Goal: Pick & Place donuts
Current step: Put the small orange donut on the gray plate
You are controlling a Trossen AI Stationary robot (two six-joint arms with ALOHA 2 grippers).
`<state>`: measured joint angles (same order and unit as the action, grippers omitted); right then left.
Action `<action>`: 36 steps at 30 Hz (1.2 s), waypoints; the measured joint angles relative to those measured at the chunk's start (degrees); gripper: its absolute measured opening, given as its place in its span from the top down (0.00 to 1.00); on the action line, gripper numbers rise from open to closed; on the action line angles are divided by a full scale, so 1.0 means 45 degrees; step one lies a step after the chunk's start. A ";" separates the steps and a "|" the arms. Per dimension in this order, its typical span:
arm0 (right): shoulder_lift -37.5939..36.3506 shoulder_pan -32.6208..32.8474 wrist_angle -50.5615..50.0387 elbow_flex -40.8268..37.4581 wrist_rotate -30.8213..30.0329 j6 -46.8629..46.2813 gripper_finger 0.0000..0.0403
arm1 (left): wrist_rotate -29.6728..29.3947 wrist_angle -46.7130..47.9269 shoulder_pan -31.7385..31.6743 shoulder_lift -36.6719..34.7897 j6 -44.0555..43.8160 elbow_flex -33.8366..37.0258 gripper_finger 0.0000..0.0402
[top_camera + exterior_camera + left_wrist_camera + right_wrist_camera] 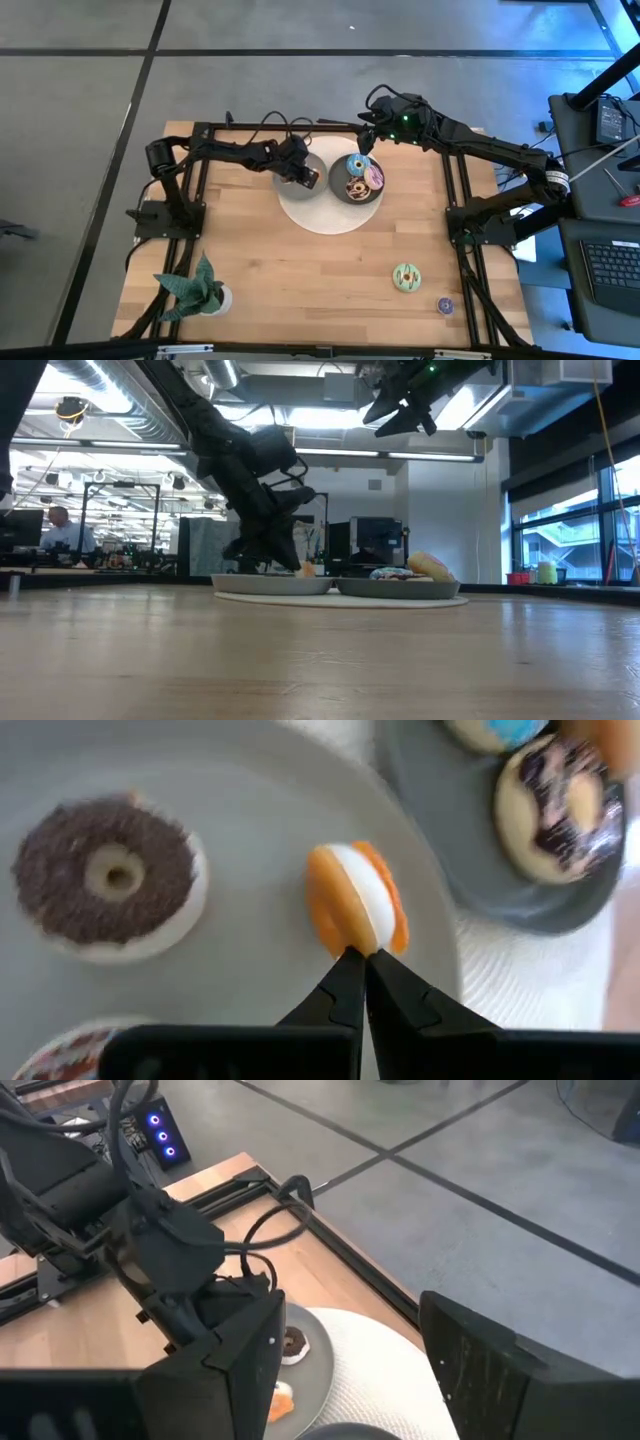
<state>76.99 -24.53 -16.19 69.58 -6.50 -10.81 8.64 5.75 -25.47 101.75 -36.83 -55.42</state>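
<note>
The left gripper (357, 960) is low over the left grey plate (318, 166), its two fingers pinching the edge of an orange donut (357, 910) standing on its rim on that plate. The left wrist view shows what else lies there: a brown sprinkled donut (108, 878) flat on the plate, and a part of another at the frame's corner. From above, the arm hides these.

The high view gives the right plate (357, 194) touching the left one, both on a round white mat (330, 215), with a blue donut (356, 165), a pink one (375, 177) and a brown one (355, 187) on it. A green donut (406, 277) and a purple donut (445, 305) lie well apart on the bare wood near the right front corner.

The right gripper (366, 140) hangs high above the right plate, jaws partly open and empty.

The tabletop (300, 280) is pale wood planks in a black frame, with a green potted plant (195, 290) at the left front corner. The low view shows an office behind, with ceiling lights, windows and a seated person (60, 530) far off.
</note>
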 joint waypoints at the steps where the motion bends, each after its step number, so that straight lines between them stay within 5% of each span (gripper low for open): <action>1: 0.0000 0.0000 0.0000 0.0000 0.0000 0.0081 0.42 | 0.0007 -0.0130 -0.0004 0.0008 -0.0001 -0.0010 0.99; 23: 0.0000 0.0000 -0.0010 -0.0005 0.0005 0.0180 0.42 | -0.0306 -0.0188 -0.0029 0.0024 -0.0348 -0.0005 0.93; 36: 0.0000 0.0000 -0.0396 -0.0010 0.0010 0.0180 0.42 | -0.0501 -0.0188 -0.0029 0.0021 -0.1012 0.0003 0.71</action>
<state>76.99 -24.53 -17.97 69.54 -6.46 -10.00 6.38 4.91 -25.61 101.85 -41.39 -55.41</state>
